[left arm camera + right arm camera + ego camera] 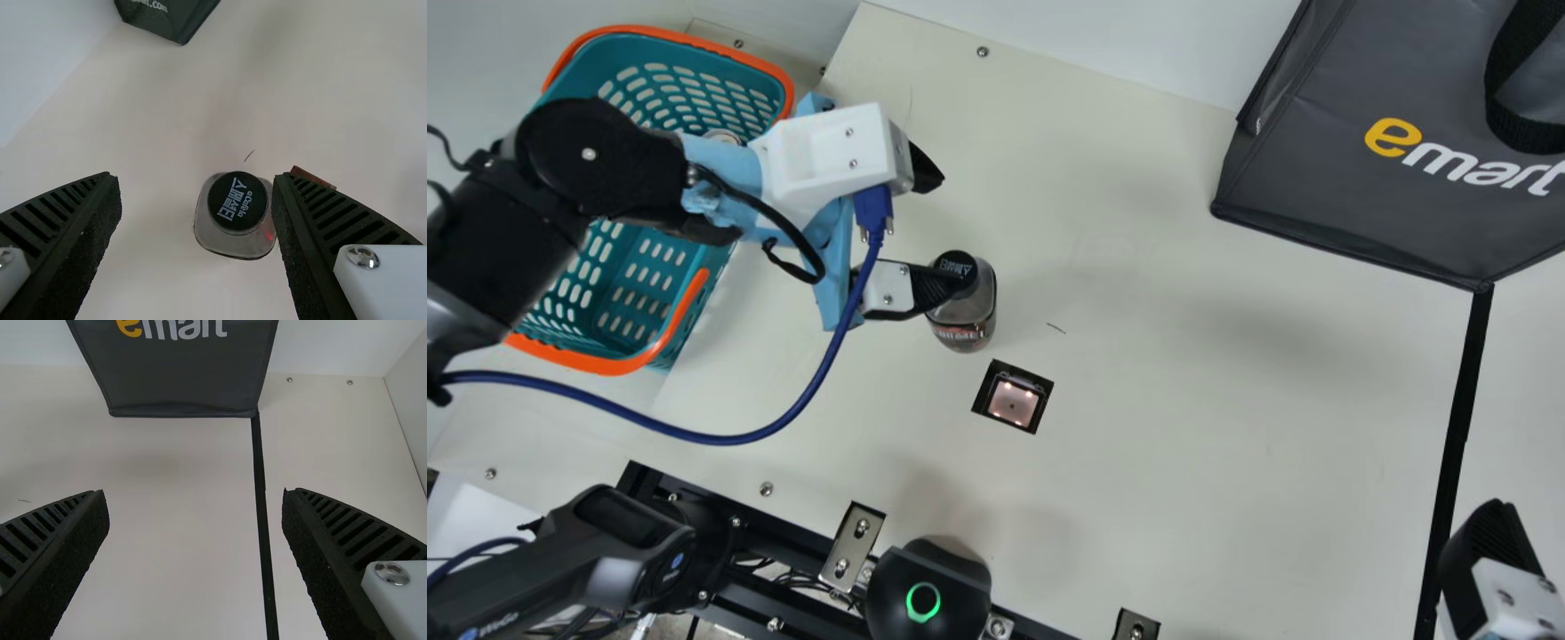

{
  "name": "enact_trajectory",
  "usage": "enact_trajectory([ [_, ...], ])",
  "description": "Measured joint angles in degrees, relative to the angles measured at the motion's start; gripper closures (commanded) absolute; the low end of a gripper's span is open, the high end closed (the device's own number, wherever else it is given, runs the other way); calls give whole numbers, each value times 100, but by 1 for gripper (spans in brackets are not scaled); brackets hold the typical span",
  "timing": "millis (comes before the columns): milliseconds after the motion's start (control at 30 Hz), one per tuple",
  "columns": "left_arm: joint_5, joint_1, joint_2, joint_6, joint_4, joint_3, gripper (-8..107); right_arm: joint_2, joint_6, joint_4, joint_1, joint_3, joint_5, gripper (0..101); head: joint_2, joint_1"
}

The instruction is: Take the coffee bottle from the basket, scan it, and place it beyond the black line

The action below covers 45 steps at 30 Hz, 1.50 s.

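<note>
The coffee bottle (962, 325) stands upright on the table, outside the basket (605, 364) and just behind the square scanner window (1014, 402). My left gripper (945, 224) is open above it, one finger over the black cap. In the left wrist view, the bottle (233, 248) shows between the fingers of the left gripper (197, 181), closer to one and not gripped. My right gripper (1494, 544) is at the main view's lower right, beside the black line (1461, 413). In the right wrist view, the right gripper (195, 497) stands open and empty, with the black line (263, 520) below it.
A dark grey bag (1316, 169) stands at the back right, by the far end of the black line. The left forearm and a blue cable (729, 439) pass over the basket side. A black device with a green ring (938, 591) sits at the front edge.
</note>
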Motion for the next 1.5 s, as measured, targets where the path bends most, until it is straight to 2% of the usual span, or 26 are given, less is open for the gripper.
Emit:
enact_trajectory([
  [733, -473, 775, -671, -528, 154, 211, 9, 0, 0, 0, 0, 0, 0, 10, 9, 0],
  [1500, -655, 1516, -1015, -1252, 372, 188, 9, 0, 0, 0, 0, 0, 0, 10, 9, 0],
])
